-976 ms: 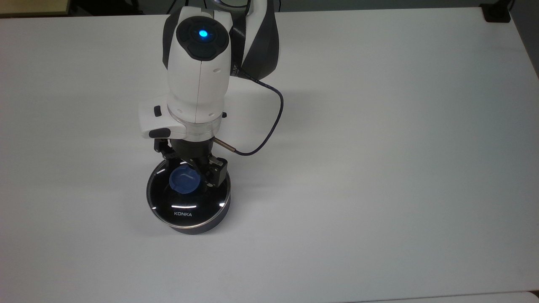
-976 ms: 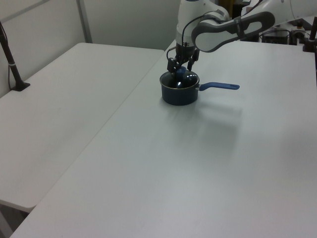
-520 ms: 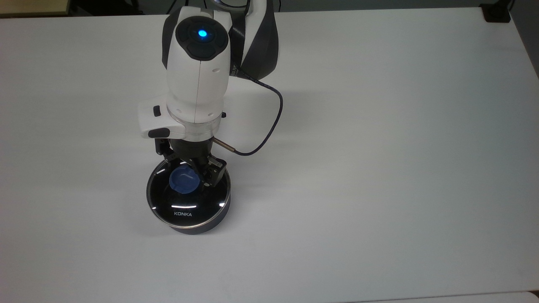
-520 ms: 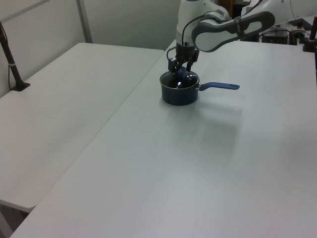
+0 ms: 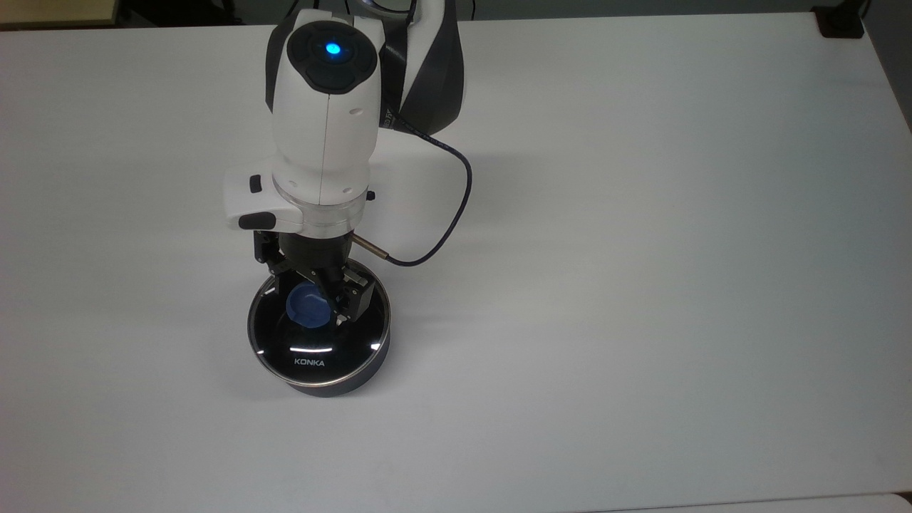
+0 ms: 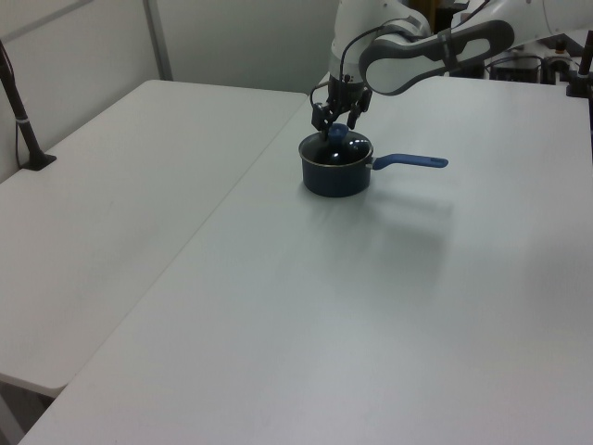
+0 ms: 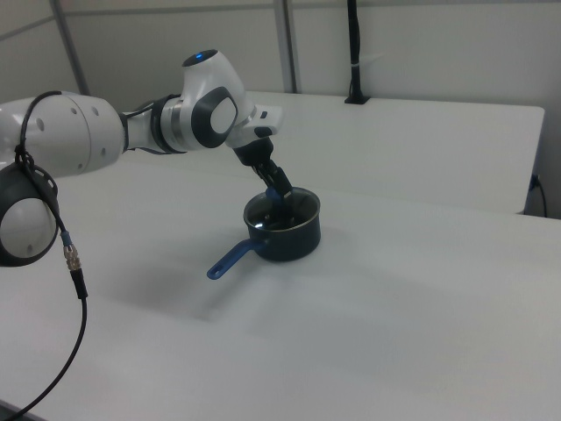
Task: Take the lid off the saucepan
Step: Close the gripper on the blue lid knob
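Saucepan (image 6: 336, 174) handle points toward the left view's right; open jaws surround the lid (image 5: 318, 336) knob

Even, bright overhead light fills all three views. Just below the gripper (image 5: 311, 298), the lid (image 5: 318, 340) carries short white arcs of glare on its glass. Soft shadows spread over the table (image 5: 641, 285) beside the gripper, to the top view's right, and around the saucepan (image 5: 335, 385). The left and right views are softer and grainier
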